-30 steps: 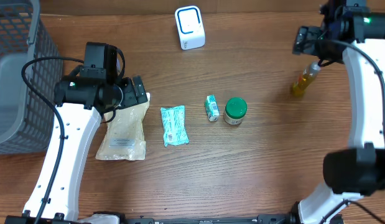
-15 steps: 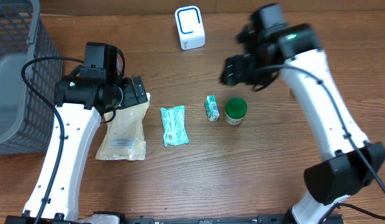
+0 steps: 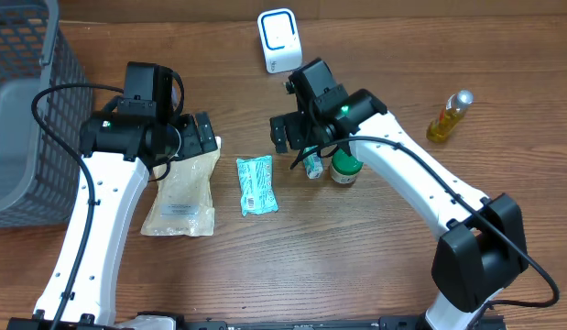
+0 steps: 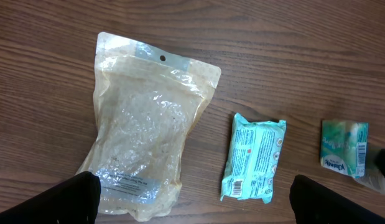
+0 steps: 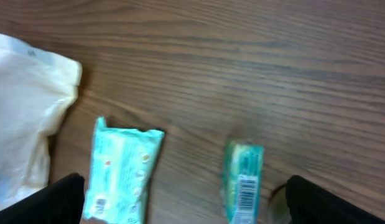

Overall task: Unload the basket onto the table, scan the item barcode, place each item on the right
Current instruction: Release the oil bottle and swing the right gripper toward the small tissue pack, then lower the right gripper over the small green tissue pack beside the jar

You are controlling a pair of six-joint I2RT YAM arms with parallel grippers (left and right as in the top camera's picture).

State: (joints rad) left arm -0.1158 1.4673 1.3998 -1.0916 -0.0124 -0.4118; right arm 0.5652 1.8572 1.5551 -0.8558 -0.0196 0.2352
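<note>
A white barcode scanner (image 3: pixel 279 40) stands at the back of the table. Before it lie a teal packet (image 3: pixel 256 185), a small green box (image 3: pixel 311 161) and a green-lidded jar (image 3: pixel 346 165). My right gripper (image 3: pixel 294 136) hovers open above the box, holding nothing. In the right wrist view the packet (image 5: pixel 120 171) and the box (image 5: pixel 243 180), barcode facing up, lie between the open gripper's (image 5: pixel 186 202) fingers. My left gripper (image 3: pixel 201 136) is open over a clear pouch of grains (image 3: pixel 180 192). The left wrist view shows the pouch (image 4: pixel 145 130) and packet (image 4: pixel 254 158) below the open gripper (image 4: pixel 192 202).
A grey plastic basket (image 3: pixel 27 119) stands at the left edge. A small bottle of yellow liquid (image 3: pixel 450 117) stands at the far right. The small box (image 4: pixel 344 149) also shows at the right of the left wrist view.
My right arm has swung from the far right by the bottle leftward to above the small green box. The left arm and all the items have stayed put.
</note>
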